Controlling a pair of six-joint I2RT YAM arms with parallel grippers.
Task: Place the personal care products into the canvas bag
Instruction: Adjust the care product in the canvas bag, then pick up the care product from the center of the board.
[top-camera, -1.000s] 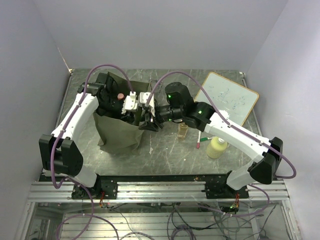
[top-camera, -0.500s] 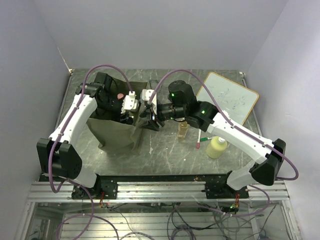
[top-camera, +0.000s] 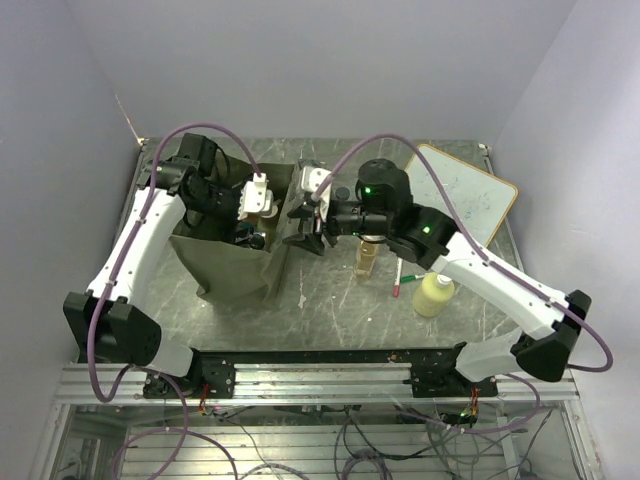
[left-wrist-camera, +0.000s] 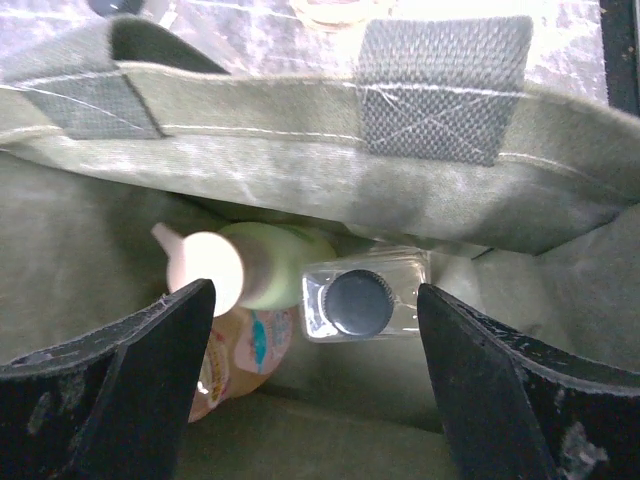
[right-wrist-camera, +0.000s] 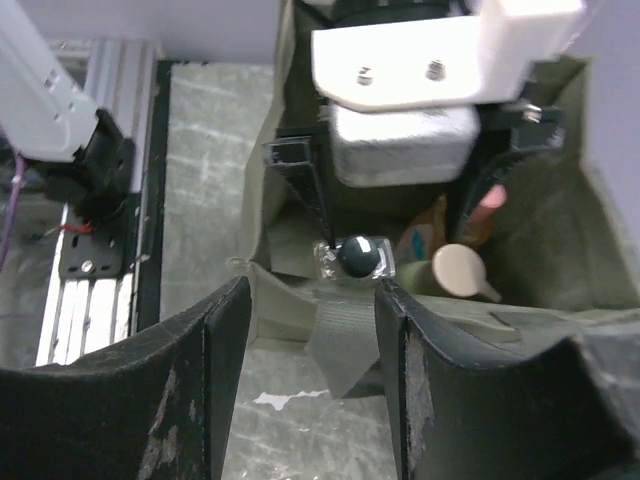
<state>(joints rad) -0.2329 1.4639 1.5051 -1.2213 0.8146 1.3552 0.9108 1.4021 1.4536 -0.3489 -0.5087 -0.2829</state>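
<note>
Fingers (left-wrist-camera: 120, 390) of the left gripper (left-wrist-camera: 313, 295) spread wide, nothing between them; it hangs inside the mouth of the boxy olive-green canvas bag (top-camera: 235, 265), which stands left of centre on the grey marbled table (top-camera: 330, 310).

Bag contents, left wrist view:
- pale yellow-green bottle with beige cap (left-wrist-camera: 280, 275), leaning against the far wall
- orange bottle with printed label (left-wrist-camera: 240, 355), partly under the beige cap and the left finger
- clear square bottle with dark screw cap (left-wrist-camera: 360, 300), cap facing up, touching the green one

Bag floor mostly hidden under these.

Right gripper (right-wrist-camera: 312, 290) hovers just over the bag's right rim, fingers parted and empty. In its view the left gripper's white housing blocks the far half of the interior. A pink shape (right-wrist-camera: 490, 197) by the bag wall is too cut off to identify.

On the table right of the bag:
- amber bottle (top-camera: 367, 258), upright, top hidden by the right arm
- thin red and green marker pens (top-camera: 398, 277), lying just beside it
- pale yellow bottle (top-camera: 433, 295)
- white-faced wooden-framed whiteboard (top-camera: 470, 195), near corner covered by the arm
</note>
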